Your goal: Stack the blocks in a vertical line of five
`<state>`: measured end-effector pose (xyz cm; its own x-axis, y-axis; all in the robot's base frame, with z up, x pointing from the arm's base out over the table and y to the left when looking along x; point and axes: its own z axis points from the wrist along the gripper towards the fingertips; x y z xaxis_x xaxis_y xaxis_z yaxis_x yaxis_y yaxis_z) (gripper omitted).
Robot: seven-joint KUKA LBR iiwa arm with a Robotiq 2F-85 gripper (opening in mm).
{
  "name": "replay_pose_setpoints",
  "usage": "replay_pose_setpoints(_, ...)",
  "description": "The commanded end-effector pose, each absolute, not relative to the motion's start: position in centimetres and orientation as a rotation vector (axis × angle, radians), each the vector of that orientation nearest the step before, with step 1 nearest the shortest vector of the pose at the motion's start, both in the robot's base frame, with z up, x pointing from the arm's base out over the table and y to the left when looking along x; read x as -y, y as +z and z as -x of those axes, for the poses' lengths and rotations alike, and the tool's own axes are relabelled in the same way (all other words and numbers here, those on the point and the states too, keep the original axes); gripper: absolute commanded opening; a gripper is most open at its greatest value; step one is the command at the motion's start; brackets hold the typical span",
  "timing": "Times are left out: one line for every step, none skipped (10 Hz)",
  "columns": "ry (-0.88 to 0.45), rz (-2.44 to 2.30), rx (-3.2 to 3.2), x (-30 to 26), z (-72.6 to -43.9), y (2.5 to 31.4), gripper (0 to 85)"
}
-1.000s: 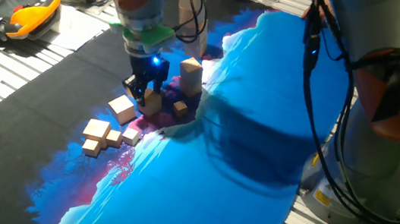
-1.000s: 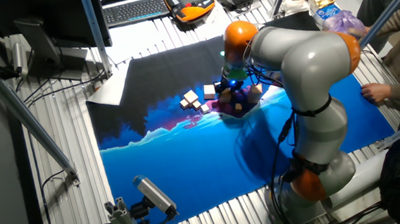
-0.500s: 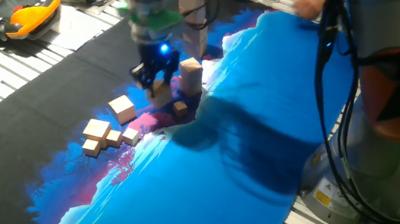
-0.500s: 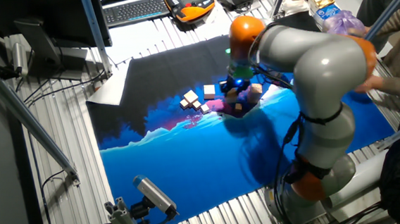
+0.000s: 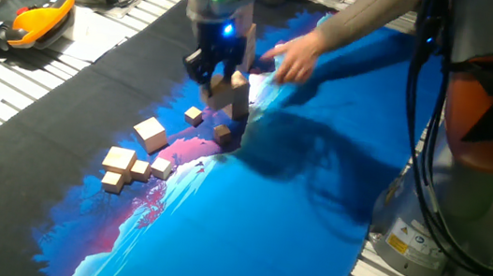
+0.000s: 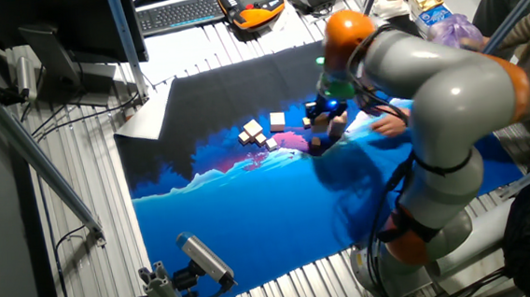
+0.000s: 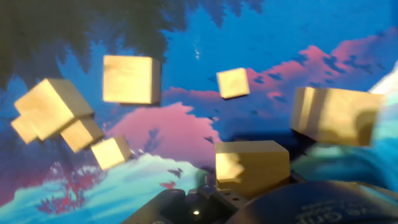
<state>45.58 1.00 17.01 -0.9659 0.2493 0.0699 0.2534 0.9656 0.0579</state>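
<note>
My gripper (image 5: pixel 216 76) hangs above the mat, shut on a tan wooden block (image 5: pixel 219 84), just left of a short stack of blocks (image 5: pixel 238 99). In the hand view the held block (image 7: pixel 252 165) sits low in the centre and the stack (image 7: pixel 336 115) is at the right. Loose blocks lie on the mat: a small one (image 5: pixel 194 116), another (image 5: pixel 222 133), a larger one (image 5: pixel 149 132) and a cluster (image 5: pixel 123 164). The other fixed view shows the gripper (image 6: pixel 322 118) right of the loose blocks (image 6: pixel 262 132).
A person's hand (image 5: pixel 292 61) reaches in from the right, close to the stack. The blue and black mat (image 5: pixel 294 210) covers the table. An orange pendant (image 5: pixel 30 19) lies at the far left. The arm's base (image 5: pixel 482 139) stands at the right.
My gripper has risen and moved back and right toward the stack with the block in it. A person's hand has come in beside the stack.
</note>
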Motion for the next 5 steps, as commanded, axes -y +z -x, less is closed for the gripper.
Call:
replay_pose_setpoints(-0.117,0.382,3.057,-0.64,-45.26,16.96,0.0)
replay_pose_setpoints(-0.127,0.377,3.058,-0.62,-45.13,16.94,0.0)
replay_pose_setpoints(-0.122,0.387,3.057,-0.62,-45.13,16.94,0.0)
replay_pose_setpoints(-0.114,0.440,3.043,-0.62,-45.13,16.94,0.0)
replay_pose_setpoints(-0.094,0.564,3.016,-0.62,-45.13,16.94,0.0)
